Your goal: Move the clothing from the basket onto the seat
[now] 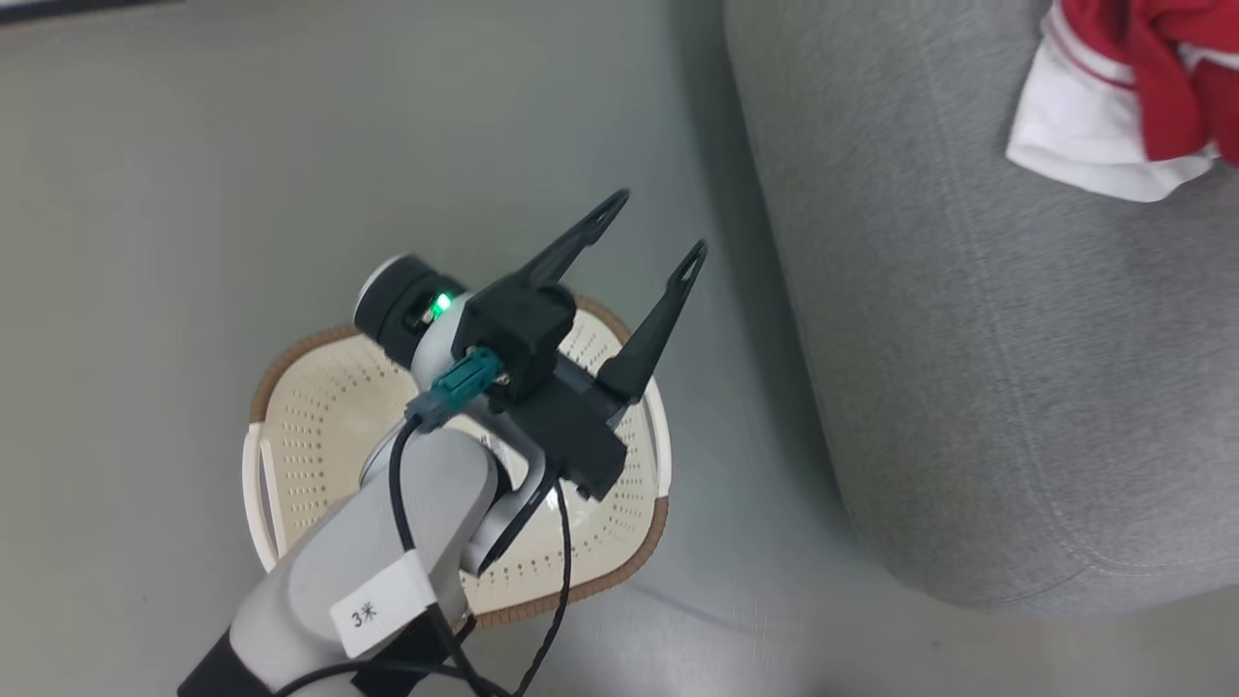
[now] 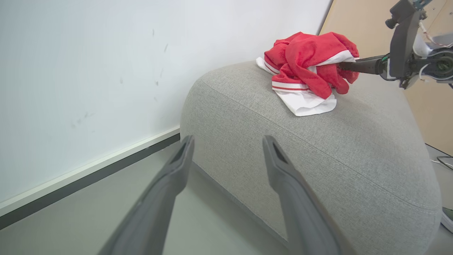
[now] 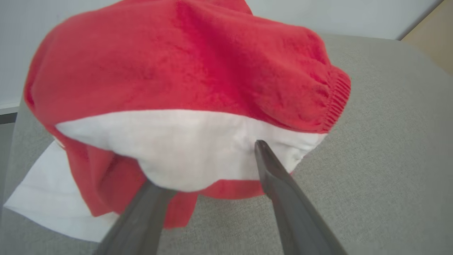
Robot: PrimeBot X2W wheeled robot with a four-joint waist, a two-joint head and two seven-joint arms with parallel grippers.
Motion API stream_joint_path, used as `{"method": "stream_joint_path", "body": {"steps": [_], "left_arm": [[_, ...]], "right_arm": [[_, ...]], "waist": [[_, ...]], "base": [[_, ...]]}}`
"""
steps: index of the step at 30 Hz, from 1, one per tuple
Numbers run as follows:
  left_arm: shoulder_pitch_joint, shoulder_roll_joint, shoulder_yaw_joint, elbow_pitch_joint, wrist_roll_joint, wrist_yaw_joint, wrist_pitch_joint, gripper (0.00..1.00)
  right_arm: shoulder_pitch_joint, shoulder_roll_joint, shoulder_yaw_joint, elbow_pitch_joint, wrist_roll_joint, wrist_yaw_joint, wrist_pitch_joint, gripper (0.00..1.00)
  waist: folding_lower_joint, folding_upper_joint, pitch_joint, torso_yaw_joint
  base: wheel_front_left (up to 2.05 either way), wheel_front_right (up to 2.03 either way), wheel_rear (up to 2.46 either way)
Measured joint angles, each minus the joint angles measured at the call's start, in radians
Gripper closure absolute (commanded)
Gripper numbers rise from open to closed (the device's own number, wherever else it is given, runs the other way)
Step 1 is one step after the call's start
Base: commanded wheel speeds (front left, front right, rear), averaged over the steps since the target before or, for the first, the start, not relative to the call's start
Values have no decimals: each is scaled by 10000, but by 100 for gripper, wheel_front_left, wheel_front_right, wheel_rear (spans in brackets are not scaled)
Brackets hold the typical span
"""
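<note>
**Setting.** We recorded a grey-green floor (image 1: 242, 145), a white wall (image 2: 88, 53) with a dark skirting strip (image 2: 88, 181) at its foot, and a tan panel (image 2: 435, 106) beyond the far end of the seat.

**Item 1, the seat (image 1: 968, 339).** Grey woven upholstery with rounded edges. It stood on the floor near the basket.

**Item 2, the clothing (image 2: 308, 67).** We found one bunched heap of red fabric with white panels and thin stripes. It lay on top of the seat, well apart from the basket. A white flap was spread flat on the cushion beneath the red.

**Item 3, the basket (image 1: 310, 436).** Cream, perforated, with a brown rim. It sat on the floor under the left arm, its holed sides showing.

**Item 4, the left gripper (image 1: 658, 225).** We noted it above the basket's seat-side rim, fingers spread and holding nothing, pointing toward the seat. A green lamp (image 1: 441, 305) was lit on the wrist. A black cable (image 1: 397, 503) along the forearm carried a white tag (image 1: 379, 602).

**Item 5, the right gripper (image 3: 205, 166).** It was at the heap, with its jaws released and wide apart. We saw the white panel sagging between the fingers. It covered one tip, while the other tip lay bare against it. Nothing was clamped.
</note>
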Motion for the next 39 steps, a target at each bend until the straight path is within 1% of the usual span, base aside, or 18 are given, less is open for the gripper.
{"method": "stream_joint_path", "body": {"steps": [5,10,15,21,25,29,32,35,39], "left_arm": [[462,25,69,265,-274,0,-242,0],[852,40,136,449,-418,0,-437,0],[1258,42,303,522,-523,12,-606,0],[1753,17,543,623,-897,104,-711,0],[2148,8,727,685,-1047,199,-798,0],[2663,61,968,731,-1141,322,-876,0],[3087,173,1156,688,-1250,493,-888,0],[3452,305,1348,570,-1475,644,-903,0],[3894,462,1593,384,-1517,826,-918,0]], "right_arm": [[478,-19,654,-188,167,0,268,0],[1197,-209,1229,-656,355,0,232,0],[1790,-516,1626,-1375,721,0,-270,0],[2748,-669,1699,-2472,1223,0,-1289,0],[3727,-637,1689,-3093,1639,0,-1841,0],[4695,-518,1726,-3689,1871,0,-1933,0],[5266,-449,1659,-4289,2034,0,-2015,0],[5874,-384,1519,-4846,2098,0,-2094,0],[6560,-274,1394,-5691,2123,-31,-2100,0]], "waist": [[-1,-2,-618,-137],[-1,-2,-1285,-252],[-2,-3,-1977,-300],[-3,-3,-2811,-233],[-2,-3,-3360,-89],[-3,-3,-3888,136],[-3,-3,-4259,351],[-3,-2,-4568,614],[-2,-2,-4910,991]], "base": [[0,0,0],[0,0,0],[0,0,0],[0,0,0],[0,0,0],[0,0,0],[0,0,0],[0,0,0],[0,0,0]]}}
